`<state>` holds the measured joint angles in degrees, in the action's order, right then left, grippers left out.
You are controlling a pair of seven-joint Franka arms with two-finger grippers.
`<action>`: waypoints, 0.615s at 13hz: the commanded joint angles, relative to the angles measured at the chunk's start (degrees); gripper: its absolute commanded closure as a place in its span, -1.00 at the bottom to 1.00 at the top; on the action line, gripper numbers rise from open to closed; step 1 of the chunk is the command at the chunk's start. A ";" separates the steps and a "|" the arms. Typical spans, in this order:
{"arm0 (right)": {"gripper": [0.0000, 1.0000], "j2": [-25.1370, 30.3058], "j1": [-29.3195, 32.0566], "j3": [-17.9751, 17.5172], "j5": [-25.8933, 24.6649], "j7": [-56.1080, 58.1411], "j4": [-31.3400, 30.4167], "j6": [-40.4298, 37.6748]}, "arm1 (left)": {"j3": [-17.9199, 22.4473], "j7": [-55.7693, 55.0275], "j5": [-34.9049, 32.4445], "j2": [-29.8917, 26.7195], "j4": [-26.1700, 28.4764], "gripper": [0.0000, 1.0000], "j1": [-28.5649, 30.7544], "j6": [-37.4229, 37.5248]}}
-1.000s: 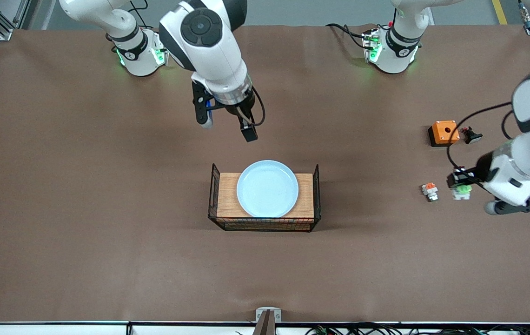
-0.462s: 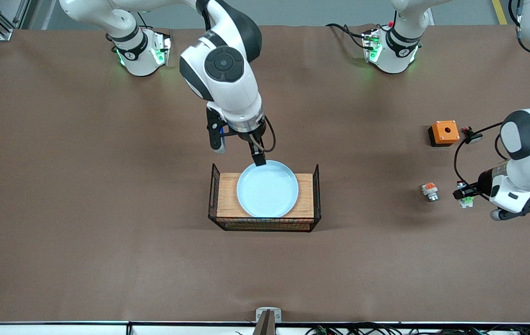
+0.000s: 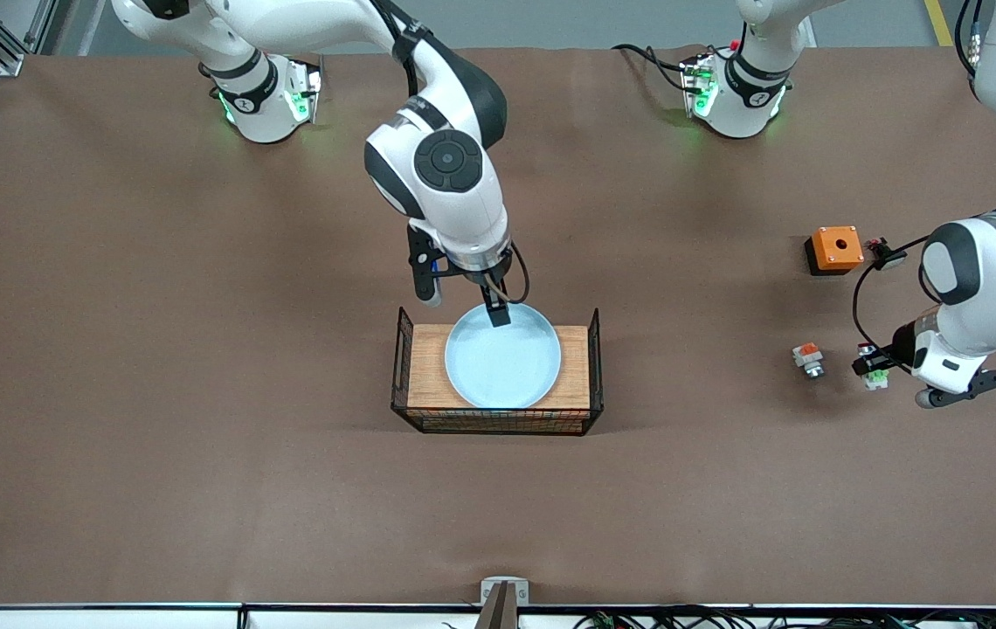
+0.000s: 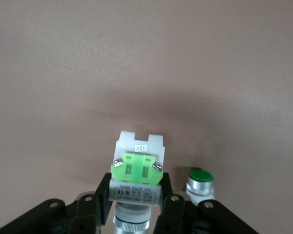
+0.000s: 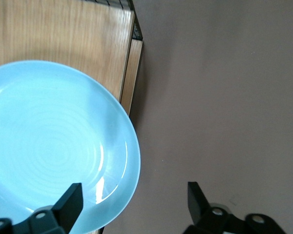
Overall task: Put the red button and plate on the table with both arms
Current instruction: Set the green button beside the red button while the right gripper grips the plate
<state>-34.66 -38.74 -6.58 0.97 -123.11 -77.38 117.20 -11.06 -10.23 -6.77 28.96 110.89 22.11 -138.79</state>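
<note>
The right gripper (image 3: 461,307), fingers apart, straddles the plate (image 3: 503,355) rim on the mid-table board (image 3: 574,367), ready to close. The left gripper (image 3: 872,367) apparently clamps the red button (image 4: 136,171) near the table's (image 3: 201,349) left-arm edge.

White jointed arms (image 3: 437,175), black joints, black fingers (image 3: 495,313).

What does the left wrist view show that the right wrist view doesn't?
Only the left wrist view shows the red button between the left gripper's fingers, down at the brown table, plus a small green-capped silver part beside it. Only the right wrist view shows the pale blue plate on the wooden board in its black wire frame, with the open right gripper straddling the plate's rim. Both show bare brown table.
</note>
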 commanded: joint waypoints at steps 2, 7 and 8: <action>-0.58 -2.16 -1.68 0.43 -2.01 -2.05 1.71 0.40 | -0.28 0.39 -4.47 1.36 1.34 0.88 1.18 -3.23; -0.36 -2.43 -0.98 0.43 -2.37 -2.05 1.71 0.40 | -0.54 3.45 -6.95 2.68 1.34 0.68 2.06 -3.86; -0.29 -2.61 -0.98 0.43 -2.37 -1.96 1.71 0.40 | -0.54 5.38 -6.95 2.68 1.34 0.50 2.33 -3.86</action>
<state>-36.28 -39.91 -5.93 -0.19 -123.87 -77.31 117.84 -11.06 -7.72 -12.48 32.12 111.51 23.32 -141.66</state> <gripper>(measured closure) 0.304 0.586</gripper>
